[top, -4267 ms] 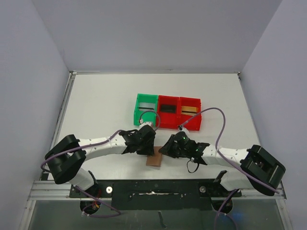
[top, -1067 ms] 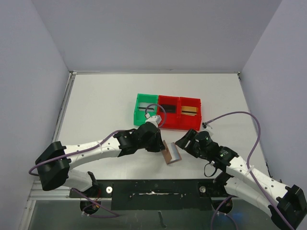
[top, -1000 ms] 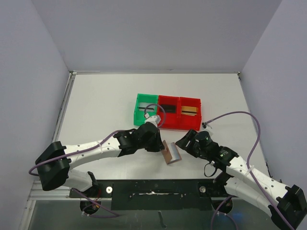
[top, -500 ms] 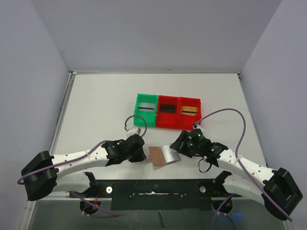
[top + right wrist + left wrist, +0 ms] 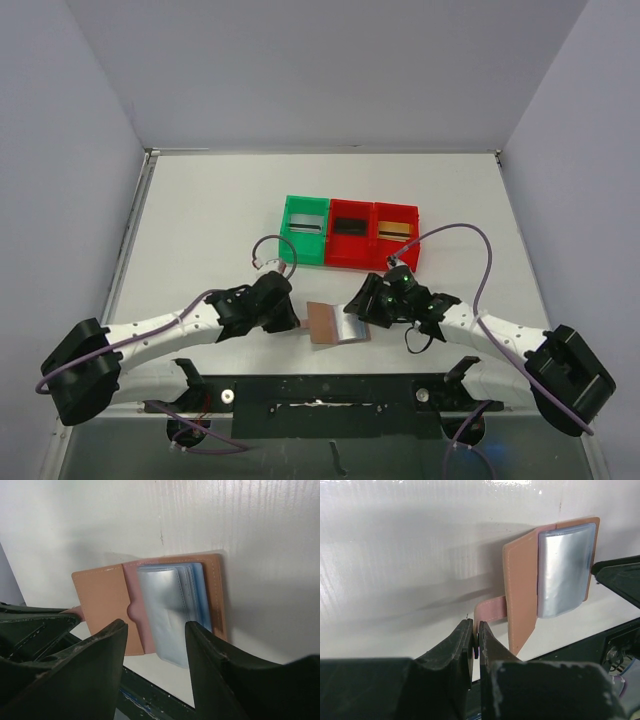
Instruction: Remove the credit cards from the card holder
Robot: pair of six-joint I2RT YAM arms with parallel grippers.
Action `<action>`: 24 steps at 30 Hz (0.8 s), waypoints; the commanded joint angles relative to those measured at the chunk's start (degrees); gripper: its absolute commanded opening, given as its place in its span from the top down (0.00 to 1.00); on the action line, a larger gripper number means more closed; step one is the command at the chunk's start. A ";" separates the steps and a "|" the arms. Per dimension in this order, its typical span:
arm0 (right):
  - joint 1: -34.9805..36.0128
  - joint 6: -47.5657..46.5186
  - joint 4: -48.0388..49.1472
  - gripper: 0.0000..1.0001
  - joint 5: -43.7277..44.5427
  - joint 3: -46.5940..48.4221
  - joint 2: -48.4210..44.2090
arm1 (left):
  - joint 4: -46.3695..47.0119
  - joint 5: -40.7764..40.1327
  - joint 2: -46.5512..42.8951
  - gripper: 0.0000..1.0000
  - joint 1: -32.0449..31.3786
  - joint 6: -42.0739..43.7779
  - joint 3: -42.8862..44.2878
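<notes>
The card holder (image 5: pixel 335 324) lies open on the table near the front edge, tan leather with silvery-blue plastic sleeves (image 5: pixel 167 610). My left gripper (image 5: pixel 296 320) is at its left side, shut on the snap tab (image 5: pixel 492 611). In the left wrist view the gripper (image 5: pixel 476 640) pinches the tab's end. My right gripper (image 5: pixel 362 308) is open just over the holder's right half, with the sleeves showing between its fingers in the right wrist view (image 5: pixel 156 625). A grey card (image 5: pixel 306 228), a black card (image 5: pixel 349 226) and a gold card (image 5: pixel 397 229) lie in the bins.
A green bin (image 5: pixel 288 244) and two red bins (image 5: pixel 368 262) stand in a row just behind the card holder. The table's black front rail (image 5: pixel 320 385) runs close below it. White walls close in the table at the left, back and right.
The holder, closed at first, was then held up open and now lies open with its left cover tilted up. My left gripper drew back left with the tab. My right gripper is now a little farther right than at first.
</notes>
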 commanded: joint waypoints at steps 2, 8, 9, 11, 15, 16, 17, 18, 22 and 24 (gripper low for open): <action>-0.01 -0.01 5.36 0.50 -2.66 1.10 4.32 | 4.20 3.06 0.83 1.00 0.43 1.33 0.28; 0.65 -2.03 9.09 0.50 -7.61 2.23 7.55 | 6.00 4.35 1.55 1.00 0.54 1.45 -0.59; 0.97 -2.15 10.12 0.51 -8.01 2.63 7.36 | 6.27 4.63 1.85 1.00 0.53 1.48 -0.72; 1.80 -2.17 12.04 0.53 -7.91 3.05 6.45 | 6.83 5.04 2.44 1.00 0.49 1.48 -0.77; 2.02 -2.77 9.80 0.55 -7.65 5.56 6.39 | 6.99 5.23 3.70 1.00 0.43 1.40 -0.48; 2.09 -3.13 7.84 0.55 -6.99 6.57 6.66 | 7.02 5.30 3.88 1.00 0.45 1.39 -0.43; 2.25 -3.44 5.99 0.52 -6.18 7.36 7.00 | 7.02 5.31 3.94 1.00 0.45 1.31 -0.42; 2.51 -3.74 4.50 0.50 -5.65 7.99 7.22 | 7.01 5.32 4.03 1.00 0.45 1.24 -0.40; 3.32 -4.64 5.32 0.49 -7.33 8.08 7.62 | 7.15 5.28 3.87 1.00 0.40 1.04 -0.50; 4.30 -5.29 8.04 0.49 -9.38 8.11 7.95 | 7.41 5.23 3.99 1.00 0.44 1.12 -0.59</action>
